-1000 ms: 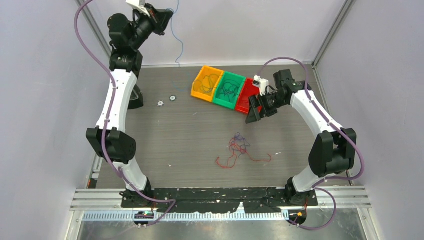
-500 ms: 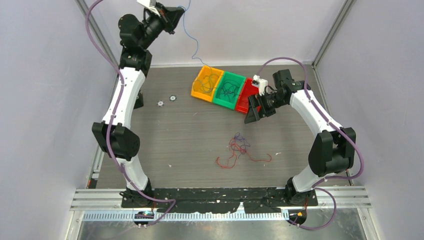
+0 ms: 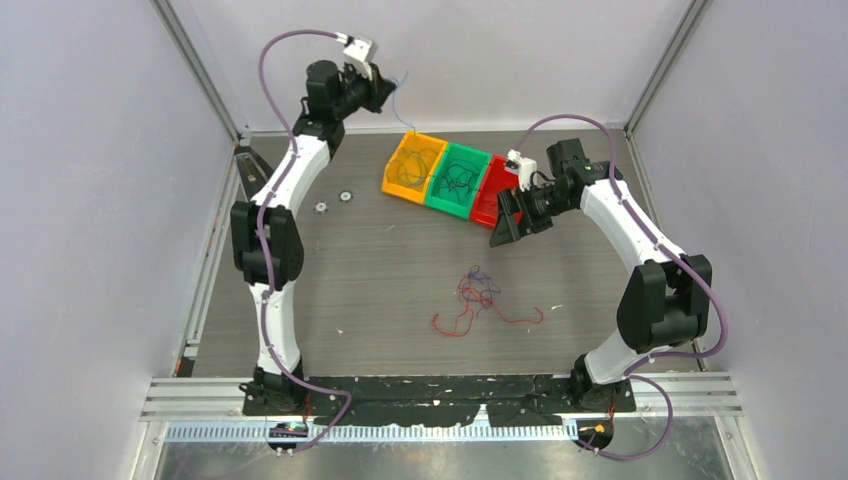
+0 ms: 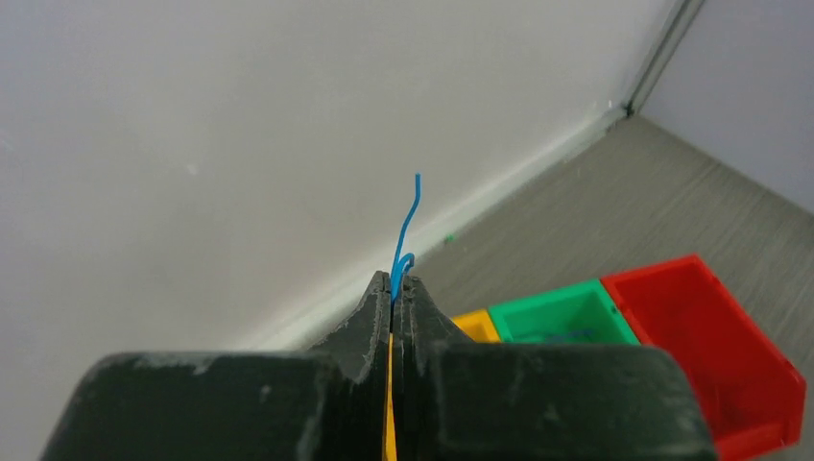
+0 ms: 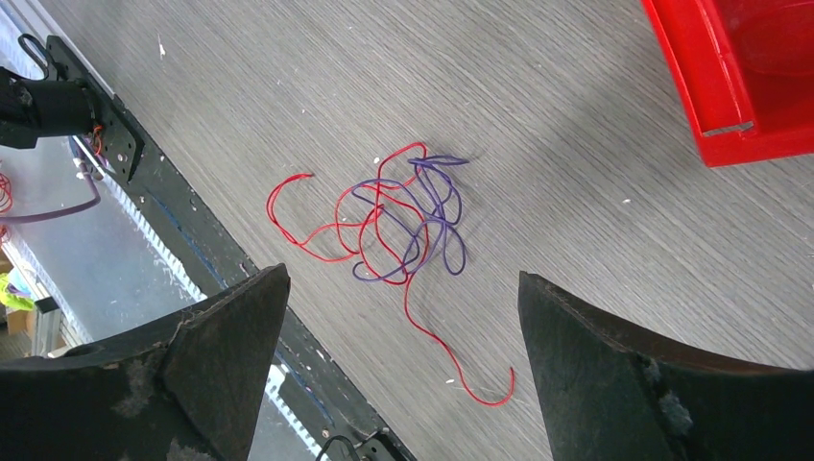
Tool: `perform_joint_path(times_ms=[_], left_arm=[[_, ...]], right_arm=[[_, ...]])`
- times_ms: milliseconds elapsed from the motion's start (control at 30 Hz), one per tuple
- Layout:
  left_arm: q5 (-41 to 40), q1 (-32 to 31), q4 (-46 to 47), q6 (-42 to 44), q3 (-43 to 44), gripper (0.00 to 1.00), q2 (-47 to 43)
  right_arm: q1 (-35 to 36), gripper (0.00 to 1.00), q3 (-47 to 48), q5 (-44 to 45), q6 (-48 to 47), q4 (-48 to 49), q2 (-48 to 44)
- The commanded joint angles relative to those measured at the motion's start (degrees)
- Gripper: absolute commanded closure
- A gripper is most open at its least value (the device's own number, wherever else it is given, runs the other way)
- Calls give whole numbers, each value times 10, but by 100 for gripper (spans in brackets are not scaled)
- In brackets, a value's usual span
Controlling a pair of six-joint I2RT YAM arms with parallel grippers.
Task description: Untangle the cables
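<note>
The left gripper [image 3: 385, 90] is hanging high at the back wall, above and left of the bins. Its fingers are pressing flat together on a blue cable [image 3: 397, 100]. From above that cable is showing only as a faint strand running down the view beside the fingers. The left wrist view is making it plain: the left gripper [image 4: 398, 288] is pinching the blue cable [image 4: 404, 226], whose short free end is sticking straight out past the tips toward the wall, with a small kink at its tip.

On the table [image 3: 380, 270], three bins are sitting touching in a slanted row: orange [image 3: 395, 175], green [image 3: 440, 195], red [image 3: 483, 210]. Dark curls are lying in the orange and green ones. I cannot tell what the red one is holding.

Nearer the arms, well apart from the bins, the tangle [image 3: 480, 298] is lying flat. From above, its red cable [image 3: 500, 318] is stretching mostly left to right, with a purple cable [image 3: 478, 275] bunching at the far side. The right wrist view is showing the loops far better: the purple cable [image 5: 437, 206] is weaving through the red cable [image 5: 331, 226], and one red tail is trailing away from the knot.

The right gripper [image 3: 510, 222] is hovering just beside the red bin, its fingers spread wide and gripping nothing. In its own view, the right gripper [image 5: 401, 283] is framing the tangle [image 5: 398, 221] below.
</note>
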Motion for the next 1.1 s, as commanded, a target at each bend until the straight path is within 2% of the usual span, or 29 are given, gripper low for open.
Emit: perform_joint_path(times_ms=[0,200,367,567,733,767,867,933,1067], left_arm=[[-1,-20,-61,35,-24,100,-6],[-67,-39,-217,79,-28,100,22],[-113,-59,-330,149,31,100,73],[-190,-83,-417,215,115,100,133],[-216,-87,-429,247,164,100,165],[-221,-89,-426,263,164,98,167],[-223,-98,-421,288,161,80,166],[-204,-97,-421,283,157,72,155],[-179,-97,-380,269,120,64,98]], right_arm=[[-4,5,-4,-9,4,3,-15],[-7,5,-11,-18,3,3,-16],[-11,5,-11,-37,4,3,-13],[-14,5,-15,-41,4,3,-10],[-17,5,-20,-43,3,3,-10],[-17,5,-20,-43,4,3,-10],[-18,5,-19,-43,4,3,-11],[-19,5,-21,-44,4,3,-12],[-19,5,-26,-47,3,3,-16]])
